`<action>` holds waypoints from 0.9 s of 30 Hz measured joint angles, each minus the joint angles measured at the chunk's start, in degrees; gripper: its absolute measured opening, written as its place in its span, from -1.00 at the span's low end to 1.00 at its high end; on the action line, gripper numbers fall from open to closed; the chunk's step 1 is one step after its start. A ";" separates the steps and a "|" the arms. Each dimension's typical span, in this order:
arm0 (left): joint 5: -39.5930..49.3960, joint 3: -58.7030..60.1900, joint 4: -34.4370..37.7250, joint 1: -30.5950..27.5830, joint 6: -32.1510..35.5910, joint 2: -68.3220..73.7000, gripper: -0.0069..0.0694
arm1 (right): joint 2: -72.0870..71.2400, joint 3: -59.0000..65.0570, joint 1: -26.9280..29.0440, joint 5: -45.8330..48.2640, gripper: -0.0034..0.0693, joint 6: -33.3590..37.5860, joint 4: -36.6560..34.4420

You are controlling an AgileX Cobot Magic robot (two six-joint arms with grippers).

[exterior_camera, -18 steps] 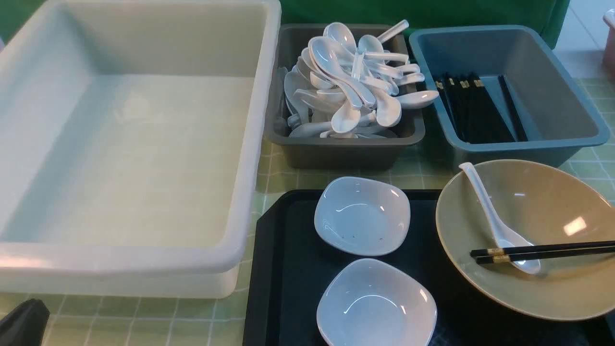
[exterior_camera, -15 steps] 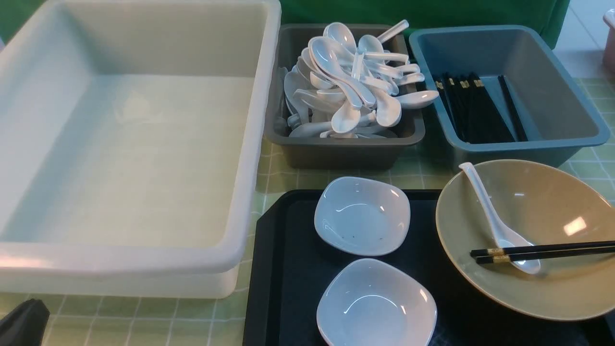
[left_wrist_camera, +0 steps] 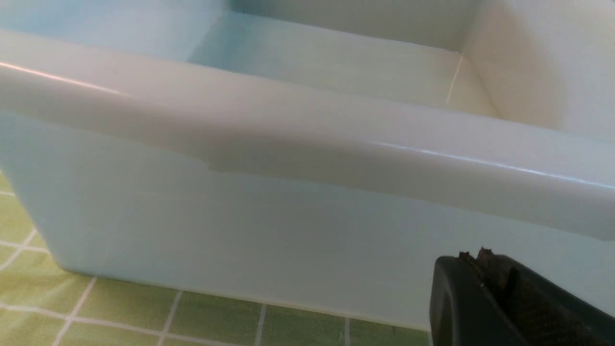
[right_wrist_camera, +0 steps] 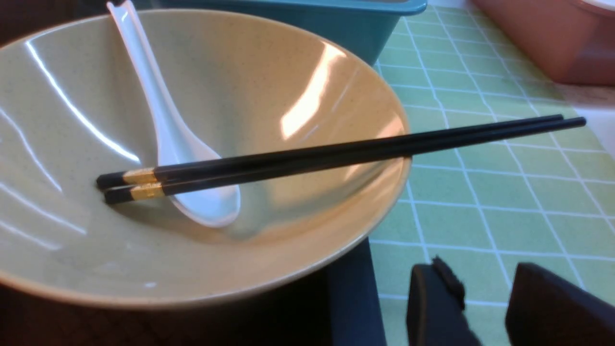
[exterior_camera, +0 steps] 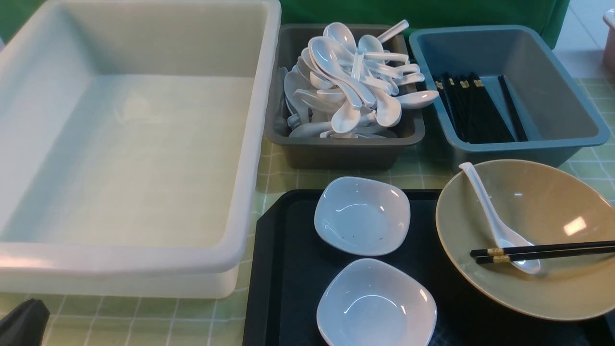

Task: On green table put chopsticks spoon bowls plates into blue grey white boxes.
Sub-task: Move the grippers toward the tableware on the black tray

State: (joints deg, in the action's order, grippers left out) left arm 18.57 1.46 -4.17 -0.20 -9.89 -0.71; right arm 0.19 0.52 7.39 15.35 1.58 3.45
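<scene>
chopsticks [exterior_camera: 552, 251]: lengthwise left-right across bowl [exterior_camera: 523, 288], gold ends left | green table [exterior_camera: 144, 317] beneath | left gripper [left_wrist_camera: 480, 283] closed, right gripper [right_wrist_camera: 480, 293] parted

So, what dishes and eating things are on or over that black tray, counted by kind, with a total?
Large olive-tan bowl: 1
Small white dishes: 2
White spoon, lying in the bowl: 1
Black chopsticks, lying across the bowl: 2
Total: 6
</scene>
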 joint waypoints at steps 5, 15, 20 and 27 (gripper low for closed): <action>-0.24 0.00 -3.22 0.00 0.00 0.00 -0.82 | 0.00 0.00 0.00 0.00 -0.26 0.00 0.00; -19.72 0.11 -1.05 0.00 -4.90 0.00 -0.82 | 0.00 0.97 0.00 -8.52 -0.26 -5.62 0.00; -32.95 0.11 -0.36 0.00 -7.92 0.00 -0.82 | 0.00 1.04 0.00 -20.55 -0.26 -26.46 0.00; -50.11 -0.65 7.25 0.00 -13.66 0.00 -0.82 | 0.00 1.04 0.00 -40.18 -0.26 -32.31 0.00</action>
State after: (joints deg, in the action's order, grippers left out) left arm -31.54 0.81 3.08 -0.20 -23.55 -0.71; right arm 0.19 1.57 7.39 -24.83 -30.73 3.45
